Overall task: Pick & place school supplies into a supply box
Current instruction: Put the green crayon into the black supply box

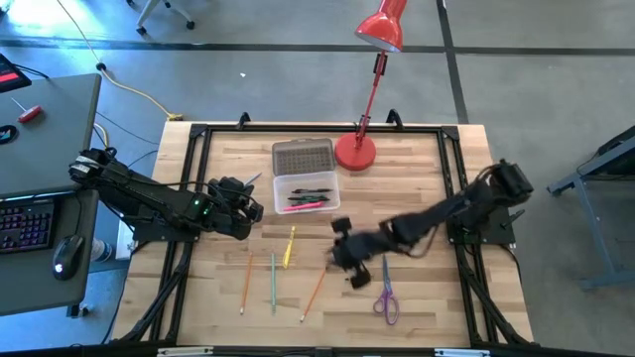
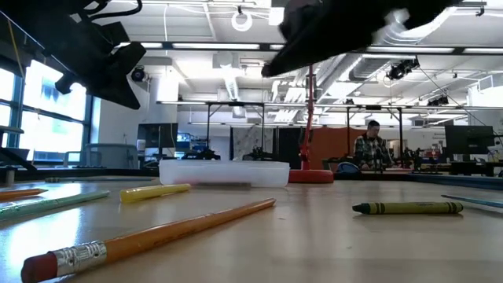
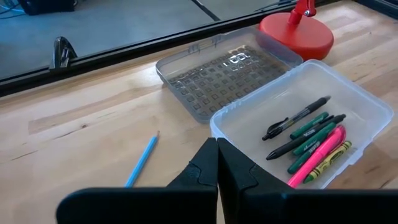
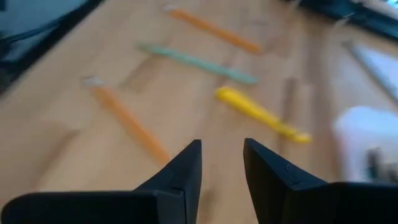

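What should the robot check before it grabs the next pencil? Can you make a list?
1. Supply box lid open: ok, the ribbed lid lies flat behind it.
2. Room left in the box: ok, pens and a pink marker fill only one side.
3. Right gripper open and empty: ok, there is a gap between its fingers, with nothing held.
4. A pencil in front of the right gripper: ok, an orange pencil lies just ahead.
5. Left gripper out of the way: ok, it is shut, beside the box, away from the orange pencils.
6. Scissors clear of the right arm: cannot tell, they lie close beside it.
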Robot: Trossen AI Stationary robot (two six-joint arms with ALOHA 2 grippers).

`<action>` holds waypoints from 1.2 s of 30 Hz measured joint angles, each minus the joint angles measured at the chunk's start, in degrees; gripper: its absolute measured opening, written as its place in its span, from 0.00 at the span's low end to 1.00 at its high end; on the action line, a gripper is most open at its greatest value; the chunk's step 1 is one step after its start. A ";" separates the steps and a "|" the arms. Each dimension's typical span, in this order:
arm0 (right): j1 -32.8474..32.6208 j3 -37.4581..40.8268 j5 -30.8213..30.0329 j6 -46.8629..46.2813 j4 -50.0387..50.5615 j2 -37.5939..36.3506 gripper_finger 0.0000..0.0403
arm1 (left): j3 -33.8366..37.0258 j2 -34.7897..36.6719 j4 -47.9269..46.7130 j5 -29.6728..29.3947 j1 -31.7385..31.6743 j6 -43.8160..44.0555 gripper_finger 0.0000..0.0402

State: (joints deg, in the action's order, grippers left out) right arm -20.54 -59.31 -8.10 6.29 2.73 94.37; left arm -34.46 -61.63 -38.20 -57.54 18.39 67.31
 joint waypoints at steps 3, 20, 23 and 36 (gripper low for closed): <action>-4.84 0.06 -1.57 -5.10 3.81 0.72 0.24 | 0.00 0.01 1.14 0.01 -0.01 0.00 0.08; -12.99 0.19 -6.73 -19.48 9.89 7.96 0.24 | 0.00 0.02 2.87 0.02 0.00 0.00 0.08; -13.00 0.88 -8.78 -19.43 10.00 8.02 0.24 | 0.00 0.00 2.90 0.02 0.00 0.00 0.08; -11.71 17.40 -10.59 -19.76 -14.90 7.98 0.24 | -0.02 0.00 5.62 0.13 0.00 -3.03 0.08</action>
State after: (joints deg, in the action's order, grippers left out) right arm -32.25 -41.91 -18.70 -13.47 -12.17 102.35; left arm -34.48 -61.63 -32.58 -57.41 18.39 64.28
